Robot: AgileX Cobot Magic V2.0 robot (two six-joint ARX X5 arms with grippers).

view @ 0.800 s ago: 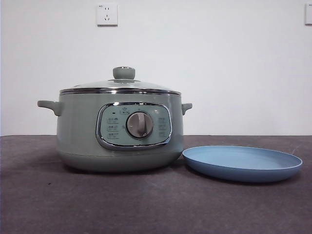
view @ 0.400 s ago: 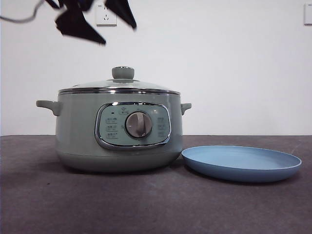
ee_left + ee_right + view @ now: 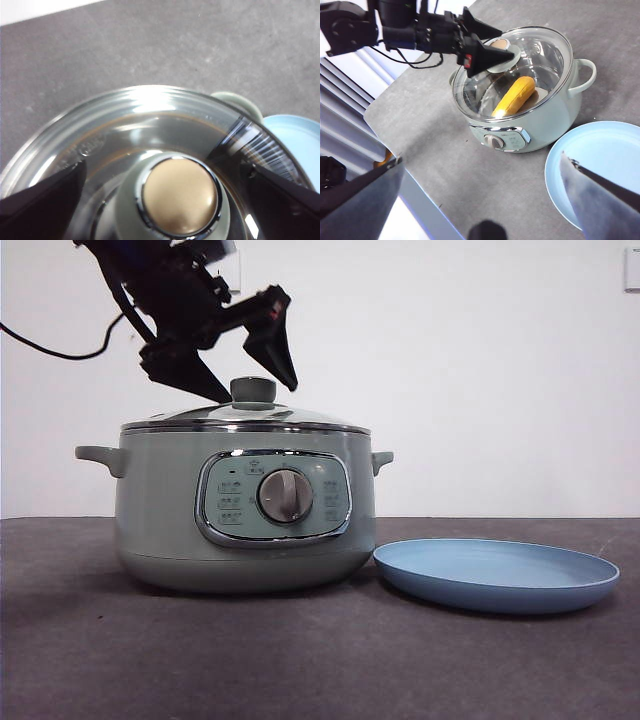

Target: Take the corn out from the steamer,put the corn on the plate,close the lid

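Two open jaws of my left gripper (image 3: 243,378) straddle the knob (image 3: 179,197) of the lid (image 3: 245,417), which sits directly below. My corn (image 3: 514,97) lies inside the closed steamer (image 3: 240,510), plate (image 3: 497,575) just beside. My right gripper (image 3: 480,200) waits open, farther off.

Front view low, level; wrist views look down (left closest); all share steamer (image 3: 245,505).

Corn (image 3: 514,95) in lidded steamer (image 3: 243,505); plate (image 3: 497,575) right.
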